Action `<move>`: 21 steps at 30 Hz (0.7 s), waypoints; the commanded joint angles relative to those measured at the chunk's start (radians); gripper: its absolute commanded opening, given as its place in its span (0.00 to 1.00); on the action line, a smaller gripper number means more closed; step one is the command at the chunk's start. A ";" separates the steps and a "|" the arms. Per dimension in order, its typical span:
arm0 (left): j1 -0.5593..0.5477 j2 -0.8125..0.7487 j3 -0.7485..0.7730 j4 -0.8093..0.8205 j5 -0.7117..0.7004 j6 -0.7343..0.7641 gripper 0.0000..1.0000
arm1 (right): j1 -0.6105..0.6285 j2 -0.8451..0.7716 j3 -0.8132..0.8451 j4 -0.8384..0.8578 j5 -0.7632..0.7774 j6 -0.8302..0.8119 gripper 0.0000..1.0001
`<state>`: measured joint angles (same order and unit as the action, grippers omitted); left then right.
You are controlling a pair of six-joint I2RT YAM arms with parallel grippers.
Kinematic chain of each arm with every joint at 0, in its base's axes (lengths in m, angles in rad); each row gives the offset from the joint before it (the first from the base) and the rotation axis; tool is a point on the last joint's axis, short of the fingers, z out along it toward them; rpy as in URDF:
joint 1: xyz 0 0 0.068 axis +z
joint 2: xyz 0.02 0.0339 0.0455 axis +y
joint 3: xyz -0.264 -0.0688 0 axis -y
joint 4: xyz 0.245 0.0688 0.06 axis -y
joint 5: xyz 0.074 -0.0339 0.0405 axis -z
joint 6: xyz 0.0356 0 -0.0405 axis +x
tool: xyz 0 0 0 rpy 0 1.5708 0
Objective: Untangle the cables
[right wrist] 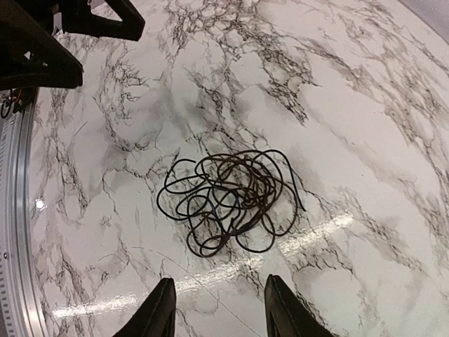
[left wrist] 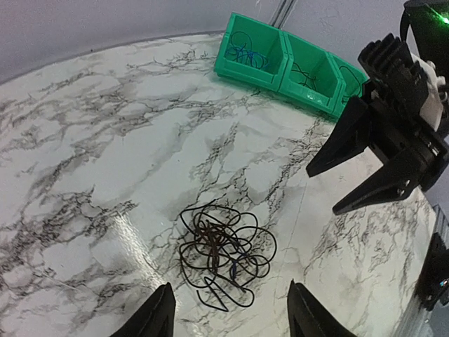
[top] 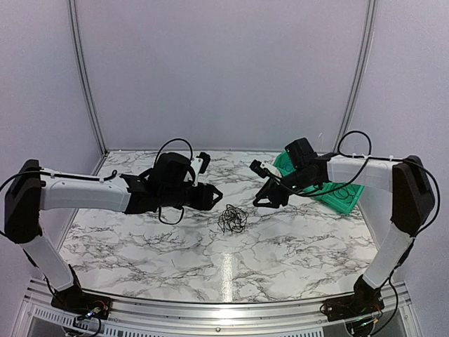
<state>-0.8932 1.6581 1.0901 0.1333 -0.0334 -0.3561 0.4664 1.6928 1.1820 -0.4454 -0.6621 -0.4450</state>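
Note:
The cables (top: 232, 218) lie as a small wad of thin black loops with a short blue strand, on the marble table between the two arms. In the left wrist view the cables (left wrist: 224, 256) rest just ahead of my left gripper (left wrist: 231, 286), which is open and holds nothing. My right gripper (right wrist: 219, 281) is also open and empty, hovering short of the cables (right wrist: 228, 200). From above, the left gripper (top: 214, 196) is left of the wad and the right gripper (top: 263, 200) is right of it, both raised off the table.
A green bin (left wrist: 256, 76) with compartments stands at the table's far right (top: 347, 203); thin wires lie in all three of its compartments. The right gripper (left wrist: 323, 193) shows in the left wrist view and the left gripper (right wrist: 105, 49) in the right wrist view.

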 commanded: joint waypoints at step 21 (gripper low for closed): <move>-0.009 0.290 0.014 0.247 -0.008 -0.385 0.65 | 0.084 0.263 0.154 -0.007 0.049 0.117 0.36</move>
<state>-0.8970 1.9194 1.0718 0.3443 -0.0505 -0.7204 0.5461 1.9228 1.2846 -0.4431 -0.6018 -0.3473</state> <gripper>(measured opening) 0.647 0.382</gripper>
